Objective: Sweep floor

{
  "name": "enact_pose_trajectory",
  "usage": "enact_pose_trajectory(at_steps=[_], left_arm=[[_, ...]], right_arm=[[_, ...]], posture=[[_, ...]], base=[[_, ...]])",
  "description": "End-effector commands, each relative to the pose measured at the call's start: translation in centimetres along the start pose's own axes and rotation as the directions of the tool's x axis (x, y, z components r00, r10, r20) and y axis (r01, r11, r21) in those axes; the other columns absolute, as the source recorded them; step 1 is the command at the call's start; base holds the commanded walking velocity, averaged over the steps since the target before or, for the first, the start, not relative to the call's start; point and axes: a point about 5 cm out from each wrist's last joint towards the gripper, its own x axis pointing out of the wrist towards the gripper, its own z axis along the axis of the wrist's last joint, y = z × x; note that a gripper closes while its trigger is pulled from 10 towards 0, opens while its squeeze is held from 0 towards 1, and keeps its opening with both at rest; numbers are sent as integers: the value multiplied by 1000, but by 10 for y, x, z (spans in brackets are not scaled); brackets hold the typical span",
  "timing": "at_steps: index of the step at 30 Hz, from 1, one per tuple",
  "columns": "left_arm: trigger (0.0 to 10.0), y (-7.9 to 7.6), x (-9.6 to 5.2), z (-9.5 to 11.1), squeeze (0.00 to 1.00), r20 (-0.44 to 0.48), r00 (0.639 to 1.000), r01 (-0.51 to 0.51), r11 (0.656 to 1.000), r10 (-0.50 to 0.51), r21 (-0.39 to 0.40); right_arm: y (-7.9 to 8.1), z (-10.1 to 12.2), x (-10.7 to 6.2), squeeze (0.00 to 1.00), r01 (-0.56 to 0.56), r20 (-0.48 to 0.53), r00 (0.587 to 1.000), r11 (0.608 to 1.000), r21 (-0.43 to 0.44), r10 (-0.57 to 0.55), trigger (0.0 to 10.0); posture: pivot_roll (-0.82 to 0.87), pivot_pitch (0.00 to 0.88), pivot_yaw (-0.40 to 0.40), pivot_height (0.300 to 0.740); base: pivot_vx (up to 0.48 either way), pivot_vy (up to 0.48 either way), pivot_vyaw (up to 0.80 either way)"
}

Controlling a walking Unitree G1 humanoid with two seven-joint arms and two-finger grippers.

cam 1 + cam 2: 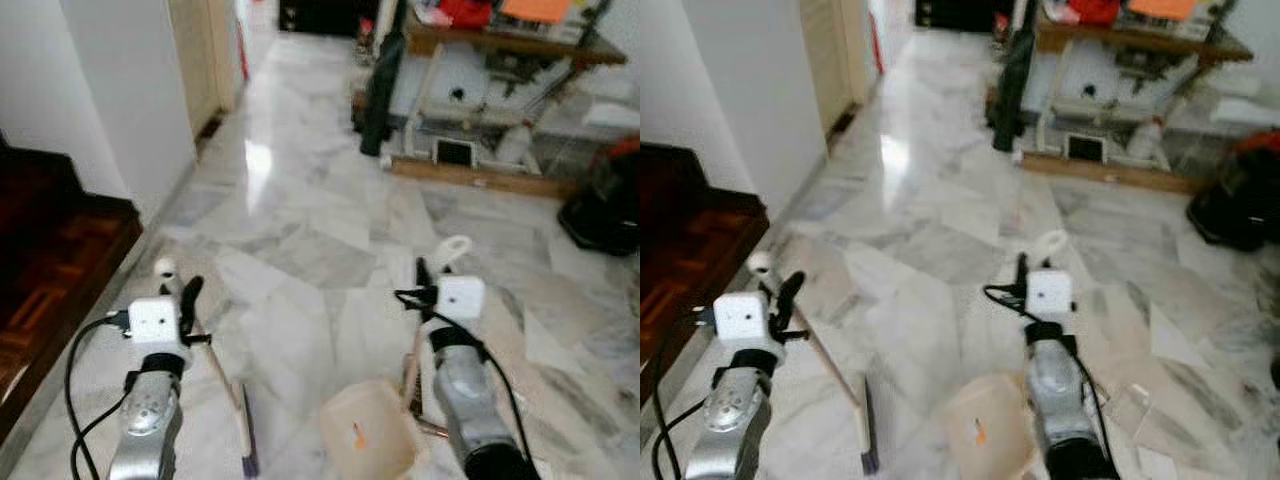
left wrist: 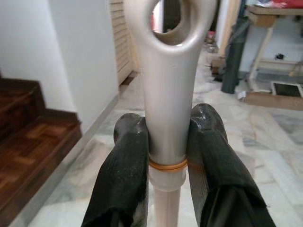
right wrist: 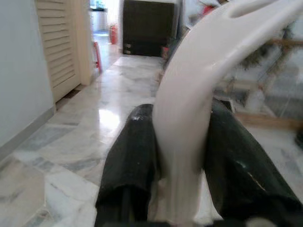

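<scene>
Broom handle (image 2: 166, 94) clamped in left end effector (image 2: 168, 156)

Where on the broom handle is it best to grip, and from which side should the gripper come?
Grip the grey broom handle just below its hanging loop, fingers on opposite sides across the round shaft. The left gripper already clamps there.

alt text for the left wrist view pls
The left gripper has its black jaws shut on a silver broom handle with a hanging loop at its top. Beyond lie marble floor, a white wall and dark wooden steps.
</scene>
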Motion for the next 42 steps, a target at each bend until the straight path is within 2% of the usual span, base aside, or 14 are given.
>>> enact_pose_trajectory(at_steps=[1,10,14,16,19,42], left_arm=[[10000,-5,2,7,0,43,999,19,1000,-19,-2],[10000,-5,1,7,0,43,999,22,1000,-22,-2],[10000,-5,1,7,0,39,999,29,1000,-29,-2],[10000,-5,0,7,0,32,999,41,999,-41,-4],[10000,-6,0,6,0,19,998,60,998,-60,-9],[10000,-6,0,6,0,19,998,60,998,-60,-9]], right_arm=[[-8,5,2,0,25,28,999,1000,-4,-25,10000],[-11,4,2,0,51,22,998,998,-27,-50,10000],[-21,-2,0,0,148,-16,989,987,-68,-149,10000],[-27,-6,-2,0,208,-39,977,977,-43,-210,10000],[-32,-11,-5,0,271,-64,960,961,-53,-274,10000],[-32,-11,-5,0,271,-64,960,961,-53,-274,10000]], posture=[[93,28,-48,740],[96,33,-47,740],[96,43,-44,740],[99,48,-41,740],[99,50,-39,740],[99,50,-39,740]], base=[[0,0,0],[0,0,0],[0,0,0],[0,0,0],[0,0,0],[0,0,0]])
